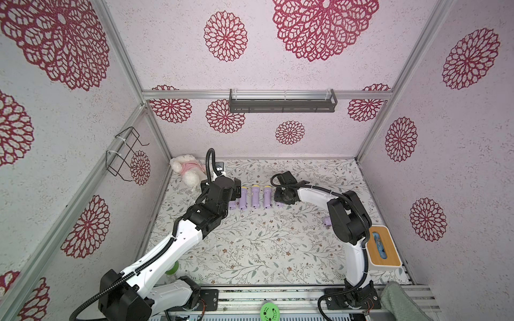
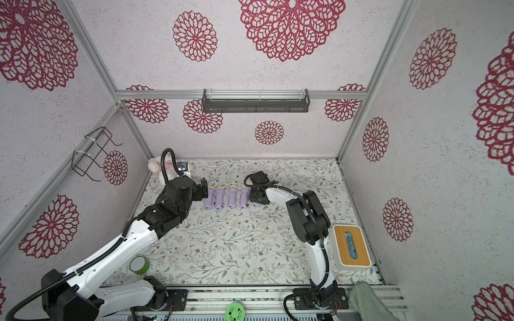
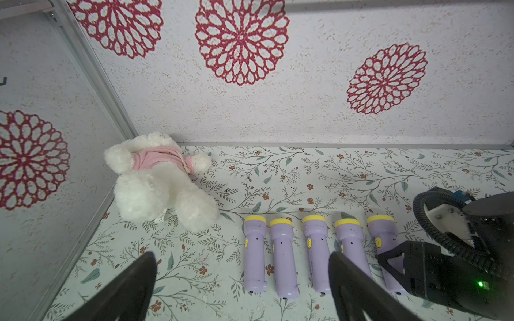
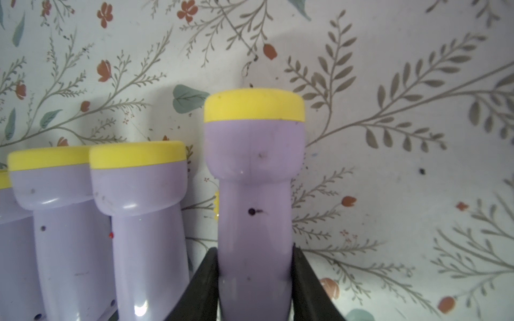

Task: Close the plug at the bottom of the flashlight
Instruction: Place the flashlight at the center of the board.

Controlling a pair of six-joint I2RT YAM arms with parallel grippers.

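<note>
At the row's (image 3: pixel 285 255) end, a flashlight (image 4: pixel 253 166) is clamped by the right gripper (image 4: pixel 254 250); it should next be let go, while the empty, wide-open left gripper (image 3: pixel 242 255) stays idle

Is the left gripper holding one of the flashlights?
No, the left gripper stands wide open, its fingers closed on nothing.

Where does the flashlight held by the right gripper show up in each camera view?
Top view: flashlight mostly hidden, near end showing.
Top view: the same.
Left wrist: rightmost of five.
Right wrist: centre, in right gripper.
Landmark: neighbouring flashlight.
</note>
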